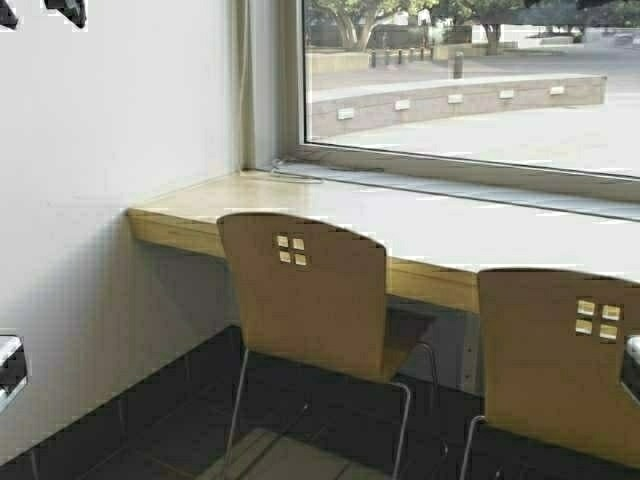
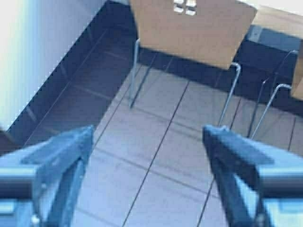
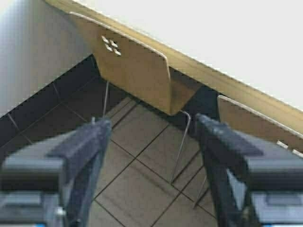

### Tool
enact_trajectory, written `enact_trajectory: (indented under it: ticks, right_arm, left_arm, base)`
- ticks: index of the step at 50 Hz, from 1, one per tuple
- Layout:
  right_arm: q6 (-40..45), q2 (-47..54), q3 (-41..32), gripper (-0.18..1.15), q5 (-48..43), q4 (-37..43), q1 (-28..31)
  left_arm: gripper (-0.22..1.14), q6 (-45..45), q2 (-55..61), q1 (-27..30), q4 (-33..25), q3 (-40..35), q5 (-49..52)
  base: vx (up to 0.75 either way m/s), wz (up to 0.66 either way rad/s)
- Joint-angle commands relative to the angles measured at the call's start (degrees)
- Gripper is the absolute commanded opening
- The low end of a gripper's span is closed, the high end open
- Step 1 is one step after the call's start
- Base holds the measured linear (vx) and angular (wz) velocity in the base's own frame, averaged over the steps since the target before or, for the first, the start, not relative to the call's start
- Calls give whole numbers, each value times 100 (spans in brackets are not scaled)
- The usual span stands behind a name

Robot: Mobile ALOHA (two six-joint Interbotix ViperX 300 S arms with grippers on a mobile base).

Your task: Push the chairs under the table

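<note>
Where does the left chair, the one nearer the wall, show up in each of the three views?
High view: left chair left of centre, its back facing the camera.
Left wrist view: chair at the top edge.
Right wrist view: upper left of centre.
Shared landmark: the four square cutouts in its back.

Two chairs (image 1: 305, 295) side by side before table (image 1: 420, 235), window (image 1: 470, 80) behind

Two tan chairs (image 1: 310, 295) (image 1: 560, 360) against table (image 1: 430, 235)
</note>
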Motion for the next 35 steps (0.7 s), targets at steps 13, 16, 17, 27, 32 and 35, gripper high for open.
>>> enact_trajectory:
  ticks: [13, 16, 17, 27, 32, 35]
  right_arm:
    - [-9, -105, -79, 90, 26, 35, 9]
    - [-9, -123, -97, 90, 26, 35, 9]
    - [-9, -123, -105, 90, 26, 35, 9]
    - [-9, 0, -193, 90, -18, 26, -9]
    - [0, 176, -264, 90, -70, 35, -158]
    - [18, 202, -281, 90, -70, 62, -229]
  left_arm:
    - [99, -132, 0, 9, -9, 9, -290]
    - [99, -193, -26, 9, -9, 0, -281]
    - [99, -220, -35, 18, -9, -9, -281]
    - [99, -325, -26, 9, -9, -18, -290]
    - [99, -334, 0, 9, -9, -26, -281]
    - [99, -325, -35, 9, -9, -9, -290]
  base:
    - [-39, 16]
    - [-41, -1]
    - [-41, -4]
    - [-40, -9]
    - [-40, -15]
    - [-42, -19]
